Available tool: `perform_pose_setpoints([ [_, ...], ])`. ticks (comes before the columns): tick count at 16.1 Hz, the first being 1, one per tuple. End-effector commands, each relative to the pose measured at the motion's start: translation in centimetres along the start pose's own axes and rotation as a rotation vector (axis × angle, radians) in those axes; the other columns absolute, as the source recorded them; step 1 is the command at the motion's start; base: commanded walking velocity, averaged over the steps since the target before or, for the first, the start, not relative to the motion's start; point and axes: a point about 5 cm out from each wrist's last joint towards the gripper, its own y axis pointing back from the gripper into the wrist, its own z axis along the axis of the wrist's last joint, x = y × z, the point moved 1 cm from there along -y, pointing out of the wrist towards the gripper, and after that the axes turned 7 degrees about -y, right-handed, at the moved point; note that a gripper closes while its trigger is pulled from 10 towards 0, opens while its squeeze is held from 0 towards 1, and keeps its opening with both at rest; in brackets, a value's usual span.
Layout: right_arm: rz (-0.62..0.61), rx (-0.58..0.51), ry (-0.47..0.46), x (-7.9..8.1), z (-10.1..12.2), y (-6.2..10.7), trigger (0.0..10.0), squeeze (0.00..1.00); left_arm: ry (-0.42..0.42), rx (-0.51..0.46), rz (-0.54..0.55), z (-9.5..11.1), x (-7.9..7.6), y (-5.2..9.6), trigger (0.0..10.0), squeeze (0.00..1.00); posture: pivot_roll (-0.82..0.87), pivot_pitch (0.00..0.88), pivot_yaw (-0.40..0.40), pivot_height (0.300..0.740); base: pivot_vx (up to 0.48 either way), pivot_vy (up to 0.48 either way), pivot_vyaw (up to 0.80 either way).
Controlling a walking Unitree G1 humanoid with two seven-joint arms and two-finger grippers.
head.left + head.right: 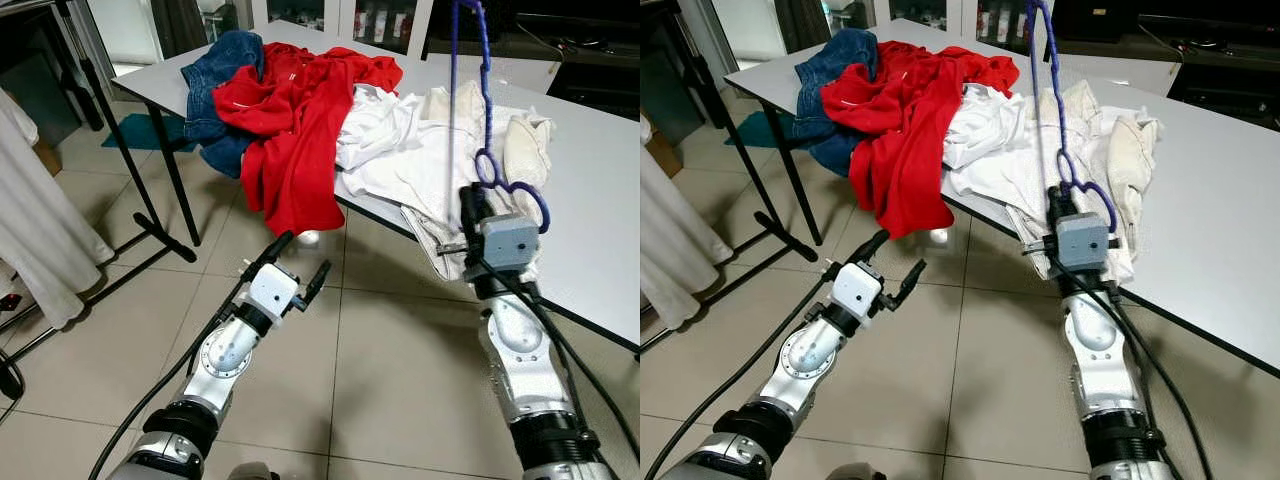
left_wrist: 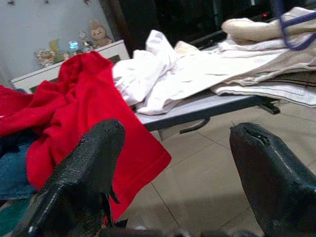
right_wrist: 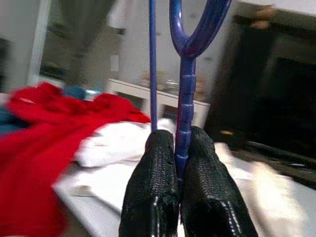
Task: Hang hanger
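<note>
With my right gripper [image 3: 180, 173] pinching the blue plastic hanger [image 3: 183, 94], its shaft rises upright between my fingers; my left gripper [image 2: 182, 163] is spread, holding nothing.

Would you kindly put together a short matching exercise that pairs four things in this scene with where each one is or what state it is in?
Things:
1. blue hanger
2. red garment
3. left gripper
4. denim garment

States or places:
A. open, over the tiled floor
B. draped over the table's front edge
C. clamped upright in the right gripper
D. bunched at the table's left corner

Pairs: 1-C, 2-B, 3-A, 4-D
</note>
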Motion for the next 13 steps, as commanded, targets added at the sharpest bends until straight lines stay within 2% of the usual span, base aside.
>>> perform_pose_setpoints([
  [1, 0.078, -0.003, -0.031, 1.3, 0.3, 0.0, 10.0, 0.00, -0.015, -0.015, -0.024, 0.3, -0.1, -0.1, 10.0, 0.22, 0.16, 0.000, 0.014, 0.740, 0.000, 0.000, 0.00],
  [4, 0.132, 0.037, -0.051, 2.4, -0.4, 0.7, 10.0, 0.00, -0.013, -0.021, -0.036, 0.4, -0.5, -0.1, 10.0, 0.22, 0.16, 0.000, 0.013, 0.740, 0.000, 0.000, 0.00],
  [11, 0.042, 0.088, 0.153, 0.6, -1.4, 0.8, 10.0, 0.00, -0.009, -0.026, -0.049, 0.5, -1.0, 0.2, 10.0, 0.23, 0.16, 0.002, 0.009, 0.740, 0.000, 0.000, 0.00],
  [13, 0.041, 0.098, 0.153, 0.6, -1.7, 0.7, 10.0, 0.00, -0.009, -0.026, -0.049, 0.6, -1.0, 0.2, 10.0, 0.22, 0.16, 0.001, 0.009, 0.740, 0.000, 0.000, 0.00],
])
